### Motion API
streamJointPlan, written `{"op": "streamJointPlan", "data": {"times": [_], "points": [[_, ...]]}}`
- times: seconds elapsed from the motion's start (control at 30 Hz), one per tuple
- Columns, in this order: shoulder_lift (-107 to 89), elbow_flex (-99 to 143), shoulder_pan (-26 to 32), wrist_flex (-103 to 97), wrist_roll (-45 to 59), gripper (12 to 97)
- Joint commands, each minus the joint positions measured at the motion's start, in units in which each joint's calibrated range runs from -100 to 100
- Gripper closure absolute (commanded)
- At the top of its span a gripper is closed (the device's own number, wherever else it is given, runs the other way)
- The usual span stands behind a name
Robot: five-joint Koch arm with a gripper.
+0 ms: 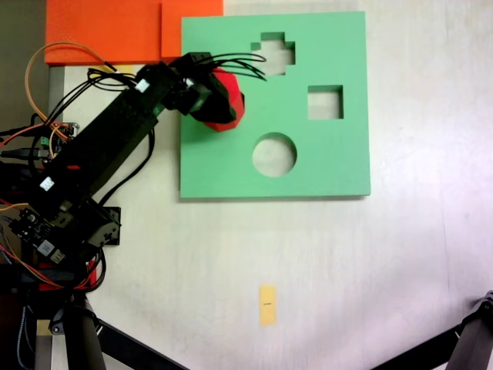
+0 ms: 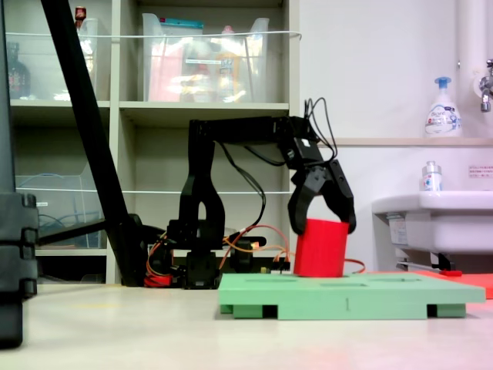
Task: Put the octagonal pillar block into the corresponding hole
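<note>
Nearest us in a fixed view, the green foam board [image 2: 350, 295] lies flat on the pale table [image 2: 115, 331]; we take it as landmark. Seen from above, the board [image 1: 331, 166] has open tabletop below it and to its right, with a small yellow tag [image 1: 267, 304] well below its lower edge. An orange sheet [image 1: 104, 31] touches or overlaps its upper left corner; we cannot tell which.

We count three cut-outs in the board from above: a cross-shaped one [image 1: 276, 52] near the upper edge, a square one [image 1: 325, 102] toward the right, a round one [image 1: 274, 154] lower middle. An eight-sided hole we cannot make out; the board's left part is covered.

The arm [image 1: 100, 146] reaches in from left of the board, crossing its left edge. The gripper [image 2: 323, 223] hangs over the board's left half, jaws spread on either side of the octagonal pillar block [image 2: 320, 247], tips at its upper rim; whether they press it we cannot tell. From above the gripper [image 1: 219, 96] hides most of the block [image 1: 229, 108].

The block stands upright, base at the board's top surface, left of the round cut-out and inside the left edge. Whether it is sunk into a cut-out we cannot tell.
</note>
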State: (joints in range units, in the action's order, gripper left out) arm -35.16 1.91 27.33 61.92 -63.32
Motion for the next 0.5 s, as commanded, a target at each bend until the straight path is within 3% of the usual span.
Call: {"op": "streamJointPlan", "data": {"times": [0.0, 0.47], "points": [[-1.57, -3.61, 0.54, -0.53, -0.49, 65.4], [-0.74, -3.51, 1.17, -0.63, -0.83, 65.6]]}}
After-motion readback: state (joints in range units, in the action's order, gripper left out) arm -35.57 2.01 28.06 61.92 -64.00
